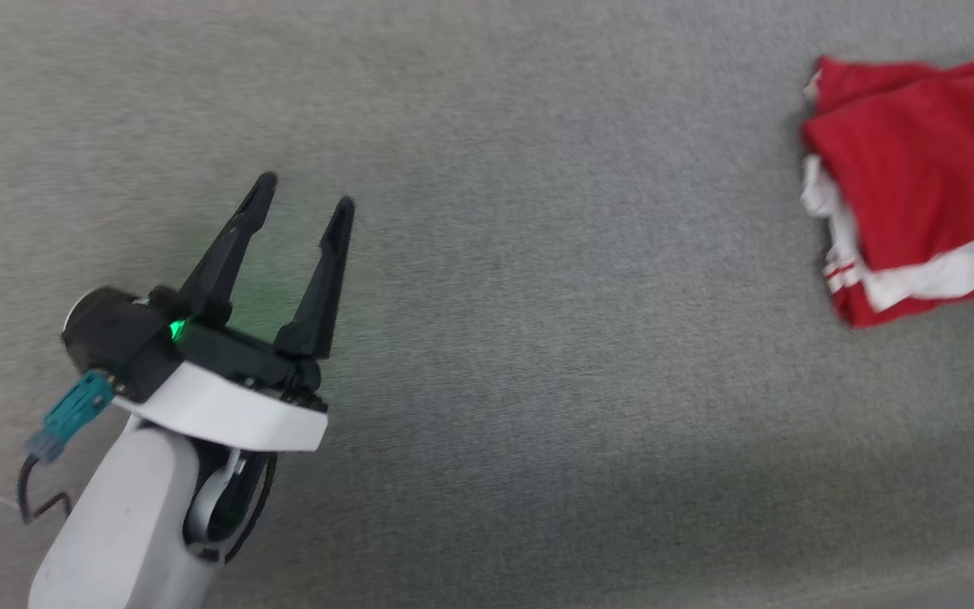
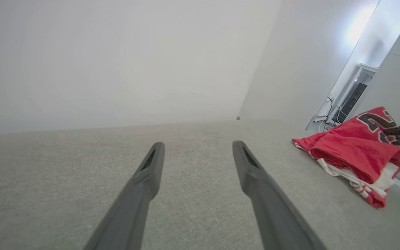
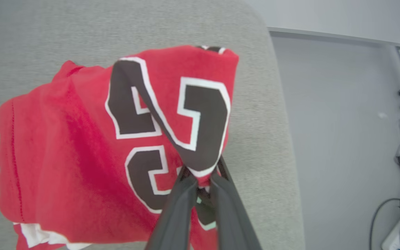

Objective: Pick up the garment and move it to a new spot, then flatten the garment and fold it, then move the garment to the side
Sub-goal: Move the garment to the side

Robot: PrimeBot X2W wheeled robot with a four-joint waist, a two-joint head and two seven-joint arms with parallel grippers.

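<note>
While the left gripper (image 1: 304,191) hovers with its fingers spread and empty over the grey fabric surface (image 1: 538,381), the right gripper (image 3: 202,176) is clamped on a fold of the red garment (image 3: 64,139), which lies bunched, apparently loosely folded, near that surface's edge, well apart from the left gripper.

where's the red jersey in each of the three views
Head view: the garment lies bunched at the upper right and is cut off by the right edge.
Left wrist view: the garment is a heap on the right side, at mid height.
Right wrist view: the garment spans left and centre, and the right gripper is shut on its numbered panel.
Shared landmark: the grey textured surface beneath it.
</note>
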